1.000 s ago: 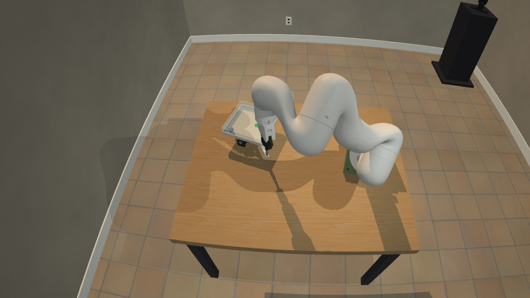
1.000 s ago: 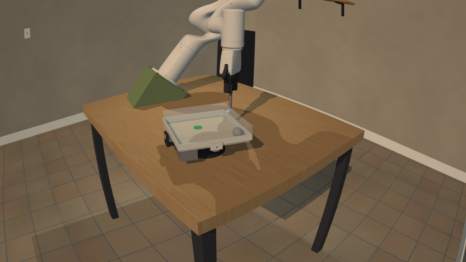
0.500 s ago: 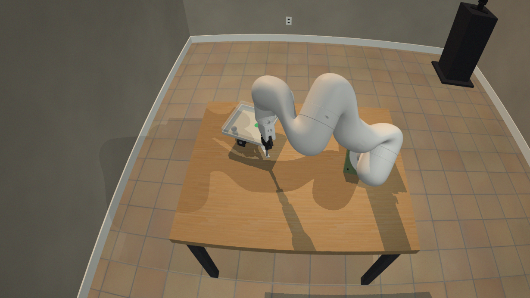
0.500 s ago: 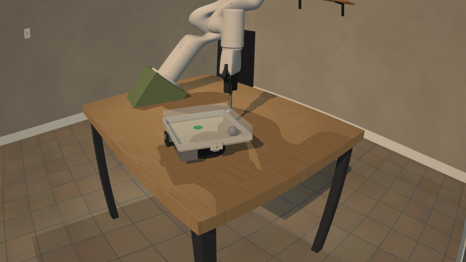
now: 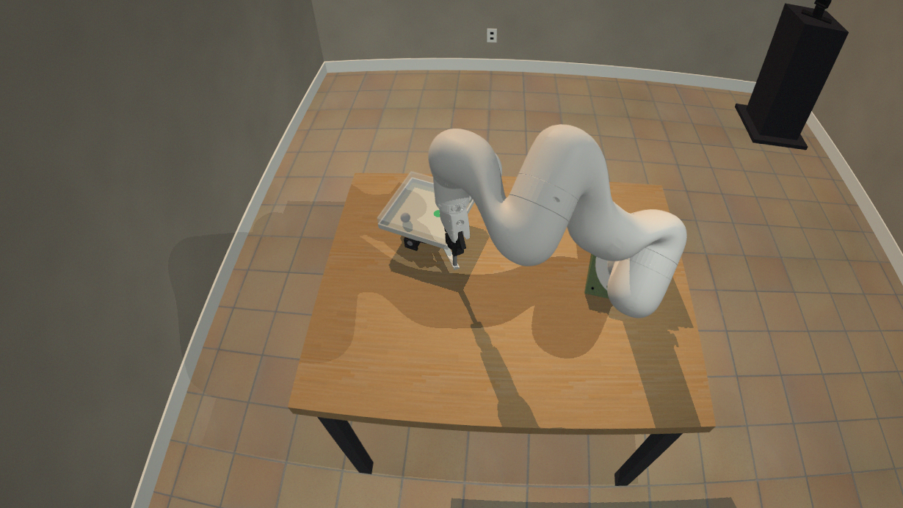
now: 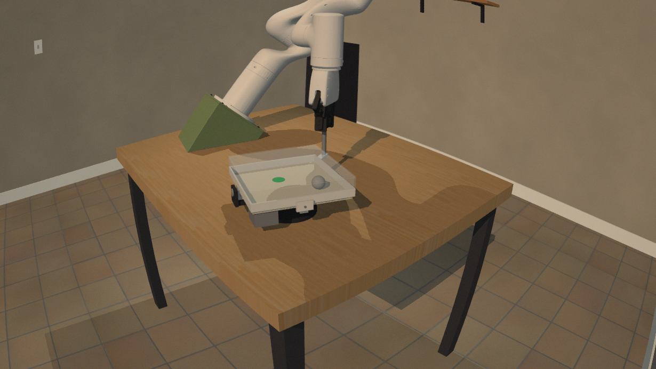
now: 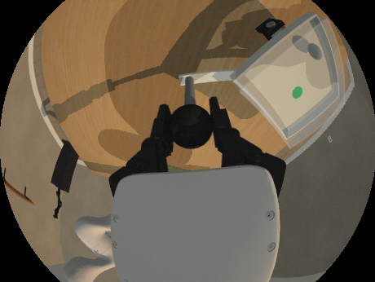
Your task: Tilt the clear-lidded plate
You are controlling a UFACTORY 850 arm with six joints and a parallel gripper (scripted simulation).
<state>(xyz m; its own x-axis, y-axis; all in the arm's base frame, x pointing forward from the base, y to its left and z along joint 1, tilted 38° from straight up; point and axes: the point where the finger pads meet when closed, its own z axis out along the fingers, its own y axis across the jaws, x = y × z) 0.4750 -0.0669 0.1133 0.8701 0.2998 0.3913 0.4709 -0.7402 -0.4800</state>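
The clear-lidded plate (image 6: 289, 182) sits on a small black and grey pivot base (image 6: 275, 215) on the wooden table. It looks slightly tilted. A green printed spot (image 6: 278, 179) is near its middle. The steel ball (image 6: 318, 182) lies to the right of the spot, apart from it and off the rim. The ball also shows in the overhead view (image 5: 406, 219), with the spot (image 5: 437, 213) beside it. A thin upright handle rod (image 6: 324, 140) rises from the plate's far corner and ends in a dark knob (image 7: 190, 127). My gripper (image 7: 190, 111) is shut on that knob, pointing down.
The arm's green wedge-shaped mount (image 6: 215, 125) stands at the table's back left. A black speaker-like stand (image 5: 792, 75) is on the floor in the far corner. The plate's base carries a small black block (image 5: 411, 243) on one side.
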